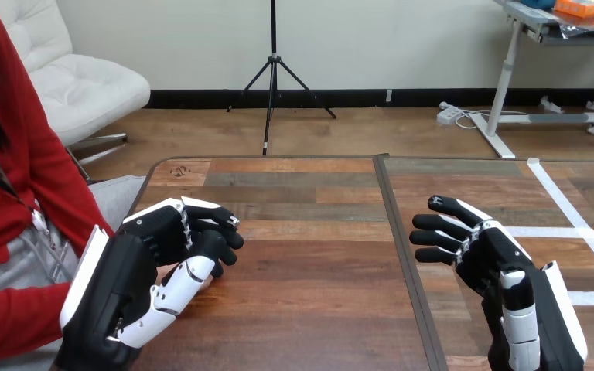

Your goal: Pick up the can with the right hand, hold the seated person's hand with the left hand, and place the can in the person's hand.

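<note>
Head view: left hand (135, 267) curled, right hand (499, 259) relaxed, over table (317, 309).

Bare tabletop (317, 263) runs between the left hand (128, 282) and the right hand (499, 259) out to the far edge; the person (23, 178) sits close at the near left.

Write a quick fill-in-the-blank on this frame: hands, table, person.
1. The left hand has its fingers ___ and holds nothing.
2. The person's red sleeve shows at the view's ___ side.
3. The right hand, fingers relaxed, is over the ___ table.
Missing words: curled; left; wooden.
</note>
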Robot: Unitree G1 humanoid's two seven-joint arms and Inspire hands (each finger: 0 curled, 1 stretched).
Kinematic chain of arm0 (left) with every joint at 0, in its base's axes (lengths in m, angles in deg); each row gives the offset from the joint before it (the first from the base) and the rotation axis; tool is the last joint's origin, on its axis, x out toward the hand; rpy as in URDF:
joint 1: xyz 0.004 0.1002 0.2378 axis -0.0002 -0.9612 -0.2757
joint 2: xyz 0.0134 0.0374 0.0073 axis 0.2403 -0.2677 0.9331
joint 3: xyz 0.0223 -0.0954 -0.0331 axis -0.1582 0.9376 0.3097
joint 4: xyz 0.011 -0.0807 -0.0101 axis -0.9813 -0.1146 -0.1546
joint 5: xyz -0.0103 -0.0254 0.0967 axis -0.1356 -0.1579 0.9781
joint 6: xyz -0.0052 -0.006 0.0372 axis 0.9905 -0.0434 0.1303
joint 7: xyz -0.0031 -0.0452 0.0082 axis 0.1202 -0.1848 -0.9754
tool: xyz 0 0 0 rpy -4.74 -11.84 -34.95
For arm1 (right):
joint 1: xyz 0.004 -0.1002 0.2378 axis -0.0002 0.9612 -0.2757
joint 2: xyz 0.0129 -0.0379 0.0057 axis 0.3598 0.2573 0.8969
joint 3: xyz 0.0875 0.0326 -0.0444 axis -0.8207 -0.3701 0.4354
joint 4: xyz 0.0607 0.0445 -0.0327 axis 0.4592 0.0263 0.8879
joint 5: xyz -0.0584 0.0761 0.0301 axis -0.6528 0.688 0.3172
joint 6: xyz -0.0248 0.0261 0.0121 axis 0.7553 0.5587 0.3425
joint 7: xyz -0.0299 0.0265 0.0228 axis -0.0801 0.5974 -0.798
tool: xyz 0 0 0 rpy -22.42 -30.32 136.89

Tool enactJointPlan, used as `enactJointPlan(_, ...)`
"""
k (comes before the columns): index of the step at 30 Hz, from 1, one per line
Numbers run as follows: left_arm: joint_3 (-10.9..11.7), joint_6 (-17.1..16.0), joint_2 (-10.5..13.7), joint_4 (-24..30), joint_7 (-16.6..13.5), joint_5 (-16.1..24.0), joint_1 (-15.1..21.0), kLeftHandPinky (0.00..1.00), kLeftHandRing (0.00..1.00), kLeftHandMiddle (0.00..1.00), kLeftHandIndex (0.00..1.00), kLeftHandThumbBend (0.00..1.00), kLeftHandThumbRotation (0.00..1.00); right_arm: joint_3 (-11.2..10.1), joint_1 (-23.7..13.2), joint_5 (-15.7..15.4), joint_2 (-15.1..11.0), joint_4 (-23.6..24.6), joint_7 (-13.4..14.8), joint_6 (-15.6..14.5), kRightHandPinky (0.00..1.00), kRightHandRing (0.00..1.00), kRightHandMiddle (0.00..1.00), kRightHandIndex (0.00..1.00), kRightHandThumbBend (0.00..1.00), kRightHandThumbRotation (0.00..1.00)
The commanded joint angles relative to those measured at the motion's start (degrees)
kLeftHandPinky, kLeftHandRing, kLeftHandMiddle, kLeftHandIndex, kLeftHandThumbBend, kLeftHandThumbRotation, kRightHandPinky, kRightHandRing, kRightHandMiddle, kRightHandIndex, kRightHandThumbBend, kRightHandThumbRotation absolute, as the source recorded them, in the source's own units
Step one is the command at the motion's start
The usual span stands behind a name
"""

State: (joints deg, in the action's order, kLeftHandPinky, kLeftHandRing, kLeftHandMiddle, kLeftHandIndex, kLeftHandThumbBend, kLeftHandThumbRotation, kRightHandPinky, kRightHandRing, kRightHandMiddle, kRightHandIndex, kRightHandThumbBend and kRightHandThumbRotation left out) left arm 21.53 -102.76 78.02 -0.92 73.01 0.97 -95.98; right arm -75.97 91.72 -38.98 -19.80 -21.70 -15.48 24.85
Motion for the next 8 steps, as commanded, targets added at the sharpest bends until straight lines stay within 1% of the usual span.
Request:
enactJointPlan(1, 0.39, -0.74, -0.5, -0.06, -0.13, 0.84, 2.52, 0.38, 0.48, 0.53, 0.55, 0.39, 0.58, 0.48, -2.0, 1.34, 1.31, -0.18, -0.4, 1.84, 0.66, 0.71, 0.75, 0.79, 0.81, 1.0)
enactJointPlan(8, 0.36, -0.66, -0.54, 0.01, -0.24, 1.74, 2.7, 0.38, 0.48, 0.53, 0.55, 0.36, 0.56, 0.43, -2.19, 1.56, 1.8, -1.01, -1.3, 2.31, 0.67, 0.71, 0.75, 0.78, 0.8, 1.0)
